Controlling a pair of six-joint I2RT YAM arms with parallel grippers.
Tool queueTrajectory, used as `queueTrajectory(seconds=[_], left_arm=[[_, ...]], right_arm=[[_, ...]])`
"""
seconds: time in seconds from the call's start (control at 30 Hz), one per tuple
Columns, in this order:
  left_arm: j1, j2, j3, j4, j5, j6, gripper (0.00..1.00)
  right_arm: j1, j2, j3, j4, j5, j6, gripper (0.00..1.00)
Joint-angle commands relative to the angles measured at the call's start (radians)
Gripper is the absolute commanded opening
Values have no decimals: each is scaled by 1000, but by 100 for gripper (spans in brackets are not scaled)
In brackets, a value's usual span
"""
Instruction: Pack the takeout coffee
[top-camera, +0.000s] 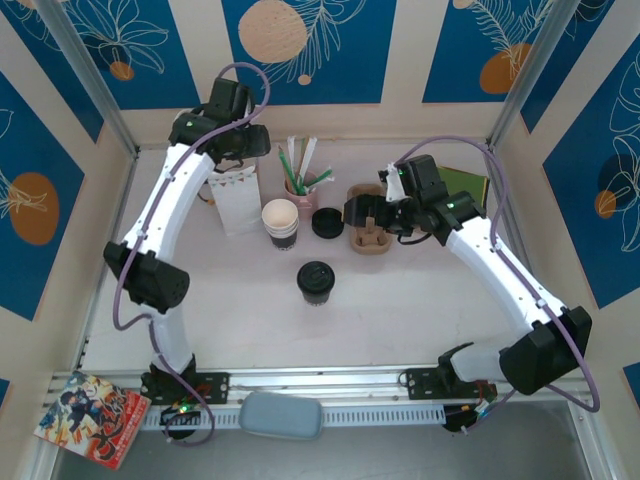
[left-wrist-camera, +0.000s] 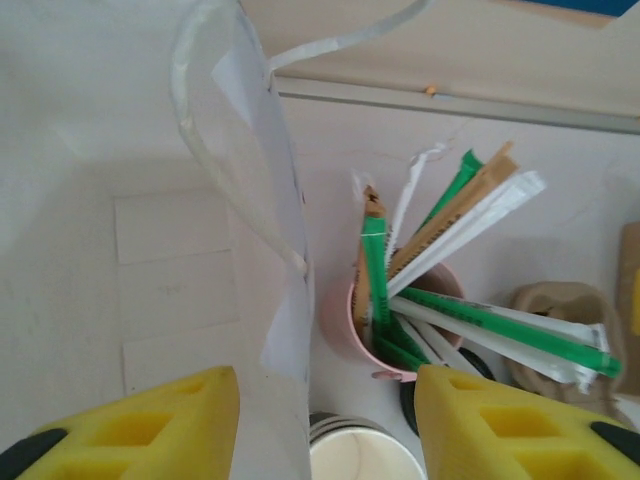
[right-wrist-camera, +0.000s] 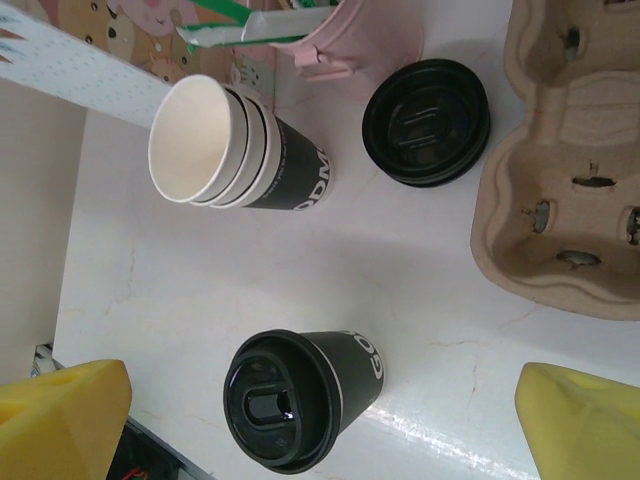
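The takeout coffee, a short dark-banded cup with a round black lid, stands upright alone in the middle of the table. In the right wrist view the coffee sits below and between the yellow fingers of my right gripper, which is open and well above it. That right gripper hovers near the cardboard carrier. My left gripper is over the top of the white paper bag. Its jaws stand apart astride the bag's right wall, one finger inside the bag.
A stack of lidless cups stands right of the bag, with a loose black lid beside it. A pink cup of wrapped straws is behind them. The brown cardboard carrier lies right of the lid.
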Motion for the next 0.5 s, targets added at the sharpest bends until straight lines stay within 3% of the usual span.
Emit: queueTrajectory(seconds=[0.0,0.27,0.33,0.4,0.47], left_arm=[[1,51,56,-65,-66,30,48],[-8,167,173,-100,-114,63,43],[-9,178,191,-112,-138,71,36],[-8,177,191,-114,-158,85,22],[-8,171,192,-125,-173,91,17]], right_arm=[[-20,-19,-20,-1,-51,-24,99],[-67,-14,-34,14,-83,-38,99],[-78,-12,-37,23,-94,-41,99],[-90,-7,-40,31,-109,-43,99],[-95,1,-39,37,-121,-43,99]])
